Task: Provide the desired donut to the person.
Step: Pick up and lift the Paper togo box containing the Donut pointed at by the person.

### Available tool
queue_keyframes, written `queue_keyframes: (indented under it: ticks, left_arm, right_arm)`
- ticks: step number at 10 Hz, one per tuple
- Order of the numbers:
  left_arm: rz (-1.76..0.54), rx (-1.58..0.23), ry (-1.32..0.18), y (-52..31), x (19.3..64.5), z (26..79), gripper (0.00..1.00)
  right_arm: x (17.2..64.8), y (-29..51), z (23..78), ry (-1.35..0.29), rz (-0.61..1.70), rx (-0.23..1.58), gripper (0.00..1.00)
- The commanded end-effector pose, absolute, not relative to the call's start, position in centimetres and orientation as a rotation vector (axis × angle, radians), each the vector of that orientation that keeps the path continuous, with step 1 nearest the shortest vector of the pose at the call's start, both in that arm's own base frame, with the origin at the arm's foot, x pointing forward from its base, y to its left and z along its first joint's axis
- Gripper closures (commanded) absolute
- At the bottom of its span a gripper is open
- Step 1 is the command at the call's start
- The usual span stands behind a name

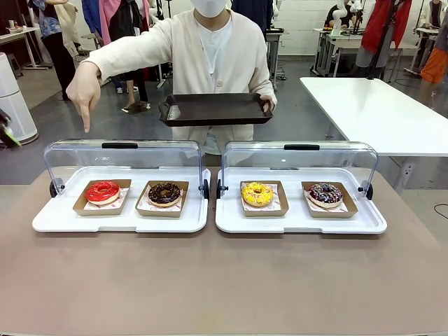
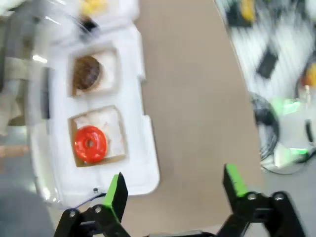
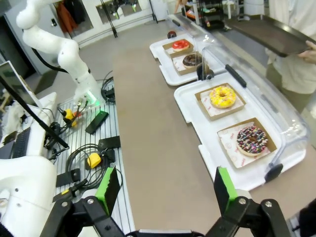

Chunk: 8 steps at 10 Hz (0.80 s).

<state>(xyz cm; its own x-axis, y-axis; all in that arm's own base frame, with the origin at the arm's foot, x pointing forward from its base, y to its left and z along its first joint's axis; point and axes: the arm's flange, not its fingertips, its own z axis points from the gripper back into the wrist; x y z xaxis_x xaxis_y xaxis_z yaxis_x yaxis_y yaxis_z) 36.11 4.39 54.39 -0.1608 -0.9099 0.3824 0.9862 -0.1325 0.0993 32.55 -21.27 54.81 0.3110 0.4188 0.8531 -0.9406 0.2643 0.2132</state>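
Four donuts lie in paper trays inside two open white cases: a red-glazed donut (image 1: 103,191), a chocolate donut (image 1: 164,193), a yellow donut (image 1: 257,194) and a dark sprinkled donut (image 1: 325,194). The person (image 1: 210,49) stands behind the cases. One hand (image 1: 85,94) points a finger down over the left end of the left case, above the red donut. The other hand holds a black tray (image 1: 213,108). My left gripper (image 2: 176,190) is open and empty, hovering off the table beside the red donut (image 2: 90,143). Open too, my right gripper (image 3: 166,190) hangs high above the table's near edge, well short of the sprinkled donut (image 3: 252,140).
Clear hinged lids (image 1: 122,157) stand raised behind both cases (image 1: 301,222). The brown tabletop (image 1: 224,280) in front of the cases is bare. Cables and small devices lie on a grey bench (image 3: 94,148) at the robot's side. A white table (image 1: 378,112) stands at the far right.
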Motion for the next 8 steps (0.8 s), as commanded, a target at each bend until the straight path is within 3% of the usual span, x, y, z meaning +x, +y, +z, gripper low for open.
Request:
queue_keyframes:
  ticks: [1,4,8]
  left_arm:
    - [-1.880,0.099,-0.257,1.2,34.6,48.4,0.00]
    - [-1.872,0.352,-0.112,-3.1,35.5,40.4,0.00]
    - [-1.805,0.369,-0.080,-5.4,39.8,37.7,0.00]
  right_arm:
    - [32.5,-21.4,54.8,-0.777,1.053,0.844,0.00]
    - [32.5,-21.4,54.8,-0.777,1.053,0.844,0.00]
    - [32.5,-21.4,54.8,-0.777,1.053,0.844,0.00]
